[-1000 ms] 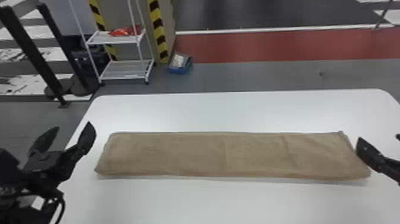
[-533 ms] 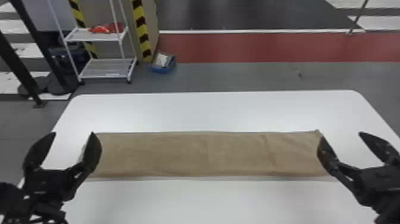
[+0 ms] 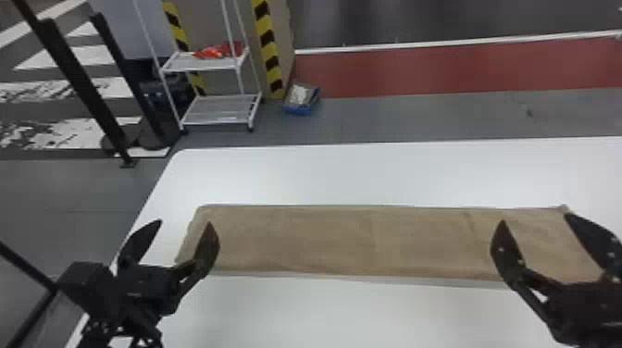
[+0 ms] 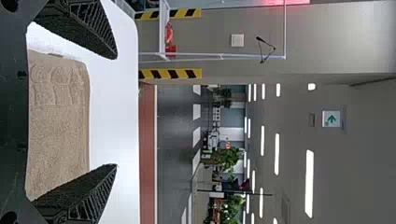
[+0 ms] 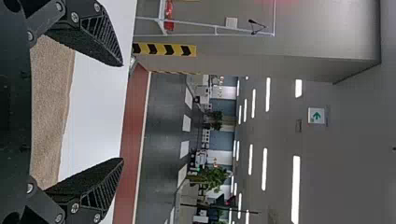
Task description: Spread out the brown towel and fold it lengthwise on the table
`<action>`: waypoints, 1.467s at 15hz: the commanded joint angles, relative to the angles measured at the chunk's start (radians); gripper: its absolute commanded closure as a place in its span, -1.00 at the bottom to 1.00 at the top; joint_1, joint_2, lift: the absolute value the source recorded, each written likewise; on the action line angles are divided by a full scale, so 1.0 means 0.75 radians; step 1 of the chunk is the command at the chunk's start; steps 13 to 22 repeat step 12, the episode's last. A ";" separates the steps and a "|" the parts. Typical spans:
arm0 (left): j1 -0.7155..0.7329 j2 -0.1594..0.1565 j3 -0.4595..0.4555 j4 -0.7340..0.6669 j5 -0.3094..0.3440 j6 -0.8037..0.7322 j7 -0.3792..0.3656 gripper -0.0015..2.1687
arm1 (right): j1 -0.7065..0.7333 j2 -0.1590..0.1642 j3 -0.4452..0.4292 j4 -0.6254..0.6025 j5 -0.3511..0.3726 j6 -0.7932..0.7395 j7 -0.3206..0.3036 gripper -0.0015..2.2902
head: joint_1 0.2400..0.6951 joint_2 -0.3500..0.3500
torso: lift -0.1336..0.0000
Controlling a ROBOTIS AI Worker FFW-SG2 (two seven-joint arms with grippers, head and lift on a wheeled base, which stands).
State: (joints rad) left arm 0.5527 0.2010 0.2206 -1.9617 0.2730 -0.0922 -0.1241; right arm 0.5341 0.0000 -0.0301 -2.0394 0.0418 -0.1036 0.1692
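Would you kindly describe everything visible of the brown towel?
The brown towel lies flat on the white table, a long, apparently folded strip running left to right. Its cloth looks textured, with raised patterning near the left end and a faint crease farther right. Neither left pincer nor right pincer, both open, grips it.

The towel (image 3: 324,240) lies on the table (image 3: 370,176), 1 rack (image 3: 220,112) behind, leftward.

- Looks like a workshop or lab hall.
- Has hazard stripes (image 3: 267,46) and a white rack (image 3: 217,110) at the head view's upper left.
- Has a red floor band (image 3: 416,71), upper right.
- Shows ceiling lights (image 4: 309,182), left wrist view.
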 commanded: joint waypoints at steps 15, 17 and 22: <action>0.016 -0.014 -0.008 -0.004 0.000 -0.037 0.022 -0.95 | 0.018 0.001 0.069 -0.052 0.006 0.158 -0.033 -0.84 | 1.00 0.61 | -0.87; 0.016 -0.014 -0.008 -0.004 0.000 -0.037 0.022 -0.95 | 0.018 0.001 0.069 -0.052 0.006 0.158 -0.033 -0.84 | 1.00 0.61 | -0.87; 0.016 -0.014 -0.008 -0.004 0.000 -0.037 0.022 -0.95 | 0.018 0.001 0.069 -0.052 0.006 0.158 -0.033 -0.84 | 1.00 0.61 | -0.87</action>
